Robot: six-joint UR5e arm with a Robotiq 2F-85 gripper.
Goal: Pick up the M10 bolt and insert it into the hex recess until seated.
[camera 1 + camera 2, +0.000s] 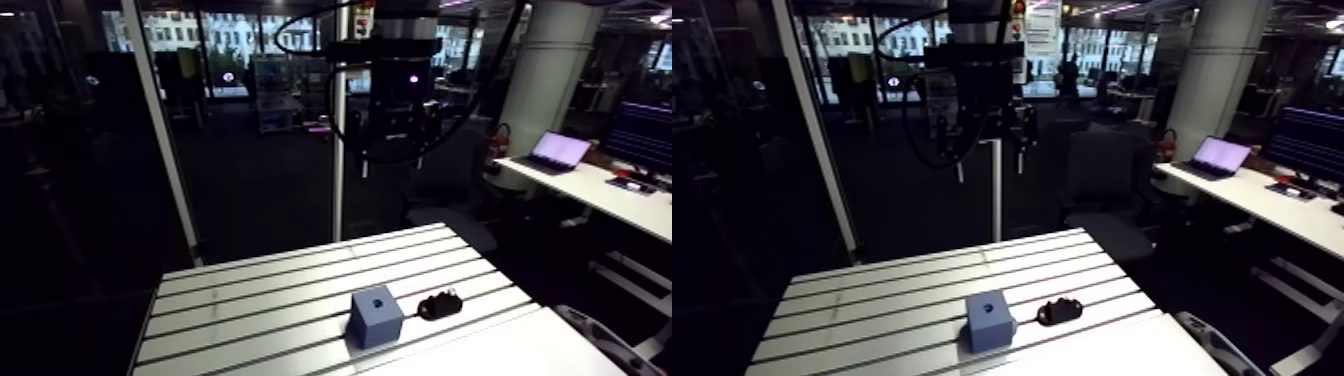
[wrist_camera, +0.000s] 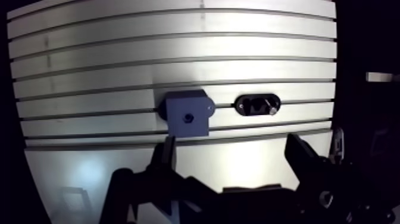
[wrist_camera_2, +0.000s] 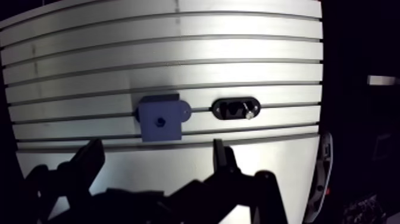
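Only one bolt [image 2: 259, 106] shows, lying in a single black oval holder [image 2: 240, 105] on the table [image 2: 178, 42]. It sits just beside the one blue block [image 2: 187, 116], and the two do not touch. Most of the bolt is dark against the holder, with just a pale end standing out. The block's top has one small dark recess [image 2: 188, 117], too small to make out its shape. The one gripper [image 2: 232, 143] hangs well above both, its two fingers spread wide and holding nothing, their lower parts lost in shadow.

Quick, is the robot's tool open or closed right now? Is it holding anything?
Tool: open, holding nothing.
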